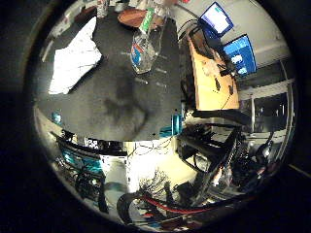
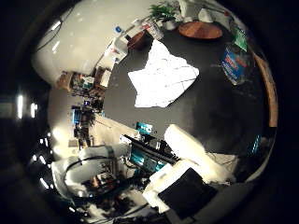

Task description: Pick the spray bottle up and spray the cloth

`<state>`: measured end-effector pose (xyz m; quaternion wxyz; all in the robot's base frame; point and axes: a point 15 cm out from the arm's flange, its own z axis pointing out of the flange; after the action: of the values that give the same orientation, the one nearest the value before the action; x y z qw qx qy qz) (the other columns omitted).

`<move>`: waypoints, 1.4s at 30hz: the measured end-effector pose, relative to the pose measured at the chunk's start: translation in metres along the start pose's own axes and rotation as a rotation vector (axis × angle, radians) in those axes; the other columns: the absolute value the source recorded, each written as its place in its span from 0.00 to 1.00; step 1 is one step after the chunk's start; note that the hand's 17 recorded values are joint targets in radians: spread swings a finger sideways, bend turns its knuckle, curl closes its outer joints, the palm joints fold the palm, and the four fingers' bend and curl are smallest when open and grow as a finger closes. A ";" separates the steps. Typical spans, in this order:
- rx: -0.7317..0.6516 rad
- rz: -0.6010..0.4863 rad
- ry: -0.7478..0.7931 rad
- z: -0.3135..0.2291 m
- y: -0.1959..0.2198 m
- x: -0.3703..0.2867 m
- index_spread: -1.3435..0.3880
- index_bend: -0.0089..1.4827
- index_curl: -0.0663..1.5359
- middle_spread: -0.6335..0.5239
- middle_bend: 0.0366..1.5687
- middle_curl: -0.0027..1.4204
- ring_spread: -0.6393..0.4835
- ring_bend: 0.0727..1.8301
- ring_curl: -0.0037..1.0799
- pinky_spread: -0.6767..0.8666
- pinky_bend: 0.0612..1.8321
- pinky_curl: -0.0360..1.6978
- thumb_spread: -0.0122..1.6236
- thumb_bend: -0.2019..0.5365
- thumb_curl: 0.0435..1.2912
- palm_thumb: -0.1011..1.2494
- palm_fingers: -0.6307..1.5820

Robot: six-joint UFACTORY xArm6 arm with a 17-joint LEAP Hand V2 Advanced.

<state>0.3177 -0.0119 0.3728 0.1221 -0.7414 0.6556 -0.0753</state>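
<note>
Presently, entries for this moment:

Table: a dark tabletop (image 1: 121, 102) carries all the task items; its surface shows mottled lighter patches near the middle.

Spray bottle: a clear spray bottle (image 1: 145, 46) with a blue label and a green upper part stands on the table, upright as far as the views allow, and nothing touches it.

Cloth: a white cloth (image 2: 163, 77) lies spread and creased on the tabletop, well apart from the spray bottle, with bare table between the two.

Hand: the right hand (image 2: 191, 158) shows as white and black parts in the thumb side view, off the near edge of the table and away from both bottle and cloth.

Fingers: a white finger (image 2: 187, 144) reaches out roughly straight and grips nothing; the hand reads as released, with no item in it.

Wooden dish: a round brown dish (image 2: 201, 29) sits at the far end of the table, beyond the bottle.

Plant: a green potted plant (image 2: 163, 11) stands just beside the dish at the far edge.

Desk: a light wooden desk (image 1: 214, 80) stands next to the table, on the bottle's side.

Monitors: two lit blue screens (image 1: 240, 53) stand past the desk.
</note>
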 end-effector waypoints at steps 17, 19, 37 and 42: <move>0.151 -0.003 -0.028 -0.029 -0.016 0.040 0.59 0.11 0.21 0.66 0.10 0.21 0.75 0.09 0.23 0.68 0.17 0.21 0.70 0.24 0.17 0.43 0.28; 0.183 0.001 -0.033 -0.032 -0.021 0.048 0.59 0.11 0.21 0.66 0.10 0.22 0.75 0.09 0.23 0.68 0.17 0.21 0.70 0.24 0.18 0.42 0.28; 0.264 0.114 -0.219 -0.023 -0.057 0.130 0.60 0.12 0.22 0.65 0.10 0.22 0.74 0.08 0.24 0.67 0.15 0.21 0.69 0.24 0.17 0.39 0.30; 0.239 0.140 -0.285 -0.024 -0.060 0.155 0.60 0.12 0.22 0.64 0.10 0.22 0.74 0.07 0.24 0.67 0.14 0.20 0.69 0.24 0.17 0.38 0.30</move>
<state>0.3883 -0.1607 0.4050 0.3058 -0.6773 0.6681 -0.0382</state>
